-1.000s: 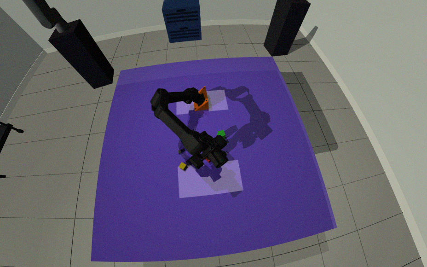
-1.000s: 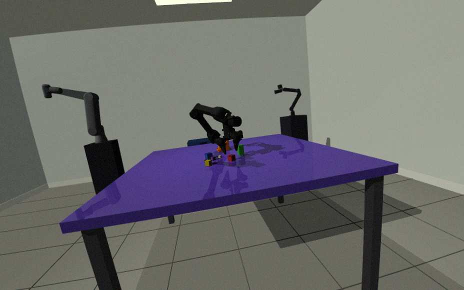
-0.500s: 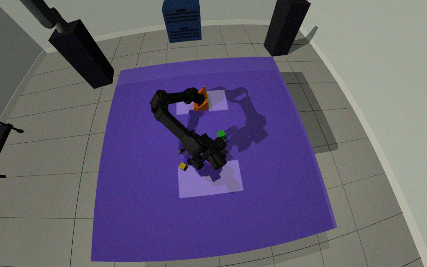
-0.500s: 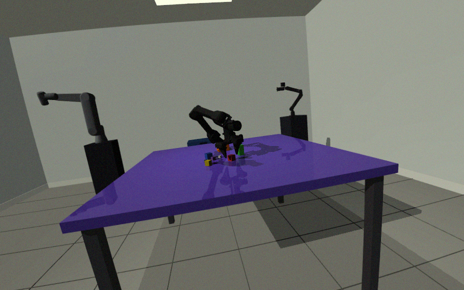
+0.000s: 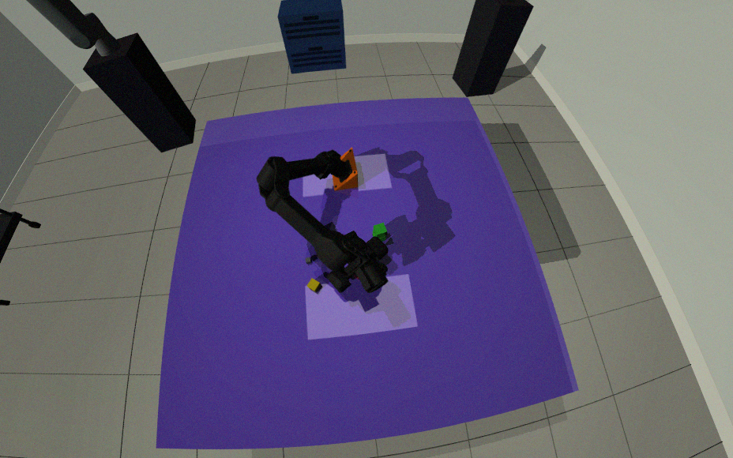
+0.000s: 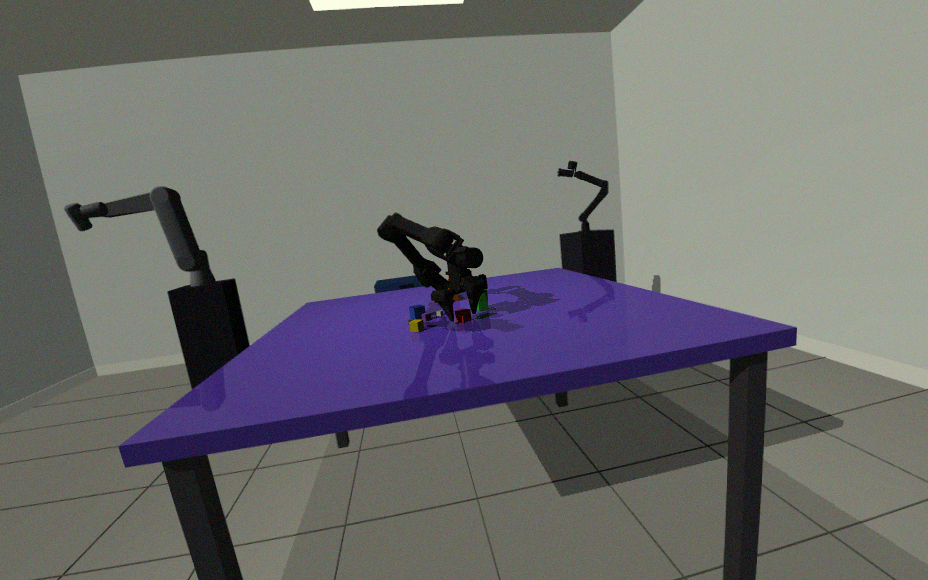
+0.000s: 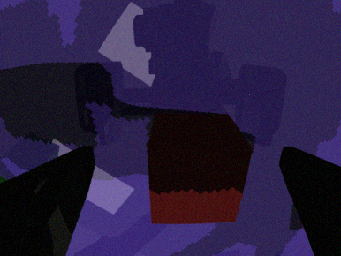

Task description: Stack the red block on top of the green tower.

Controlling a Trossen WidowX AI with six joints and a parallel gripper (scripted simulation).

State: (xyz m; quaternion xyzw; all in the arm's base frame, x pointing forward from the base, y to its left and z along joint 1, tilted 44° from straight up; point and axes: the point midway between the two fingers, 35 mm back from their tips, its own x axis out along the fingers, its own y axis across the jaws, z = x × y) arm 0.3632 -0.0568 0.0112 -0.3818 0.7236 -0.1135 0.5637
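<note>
Gripper: the gripper [image 6: 463, 317] [image 7: 191, 156] is pointing down low over the table, its jaws standing wide apart and grasping nothing.
Red block: the red block [image 6: 463, 315] [image 7: 196, 176] is sitting on the purple table [image 5: 232, 377] [image 6: 410, 396], between the open fingers and apart from both in the wrist view; from above, the arm is hiding nearly all of it.
Green tower: the green tower [image 5: 379, 230] [image 6: 483, 301] is standing upright near the gripper, without the red block on top.
Yellow block: the yellow block [image 5: 313, 284] [image 6: 416, 326] is resting at the edge of a pale patch [image 5: 356, 324], well apart from the tower.
Blue block: the blue block [image 6: 416, 311] is lying behind the yellow one in the exterior view.
Arm: the black arm [image 5: 299, 219] [image 6: 410, 254] is reaching out from its orange base [image 5: 346, 182].
</note>
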